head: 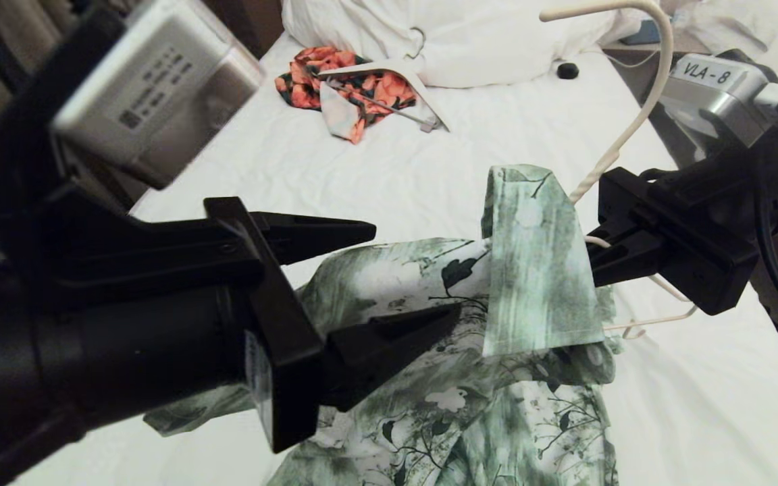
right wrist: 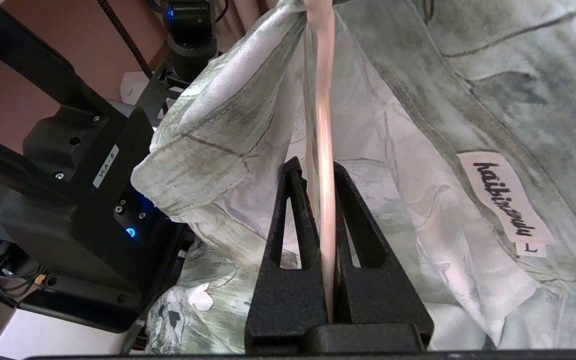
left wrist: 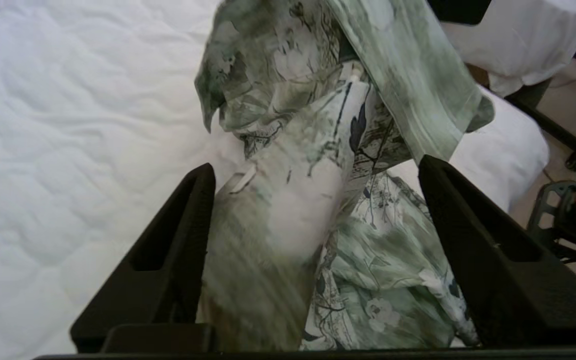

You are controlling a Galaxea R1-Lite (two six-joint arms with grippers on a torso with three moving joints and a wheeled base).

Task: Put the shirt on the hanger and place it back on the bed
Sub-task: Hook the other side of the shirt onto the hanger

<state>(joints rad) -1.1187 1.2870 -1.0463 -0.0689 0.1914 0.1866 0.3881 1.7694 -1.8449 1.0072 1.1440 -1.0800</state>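
Head view. Left pincer (head: pixel 399 283) in the foreground, fingers spread wide, one above and one below a fold of the shirt (head: pixel 429 378), gripping nothing. Right pincer (head: pixel 595 253) comes in from the right, pressed together on the wire of the hanger (head: pixel 656 74); the hook curves up above it. The collar end of the shirt is lifted and draped over the hanger, a collar flap standing up beside the right pincer; the rest trails down onto the bed (head: pixel 686 405) toward its near edge. Far off, near the pillows (head: pixel 470 40), an orange floral garment (head: pixel 355 91) lies on a second, white hanger.

Left wrist view. The fingers (left wrist: pixel 168 270) stand well apart, shirt cloth (left wrist: pixel 318 165) hanging loose between and beyond them. No sure contact with either finger. White sheet (left wrist: pixel 68 125) to one side.

Right wrist view. The right pincer (right wrist: pixel 320 200) pinches the hanger wire (right wrist: pixel 320 100), which runs straight out between the fingers and up into the shirt. The neck label (right wrist: pixel 508 205) shows, so the pincer looks into the inside of the collar.

Reading: the step in hand is dressing the hanger. One shoulder seems partly on; whether the other end of the wire is inside the shirt cannot be told. Next move, as I judge it: the left pincer picks a fresh hold on the loose shoulder or collar and draws it over the free end of the wire, while the right keeps the hanger steady. Thin cloth may slip off.
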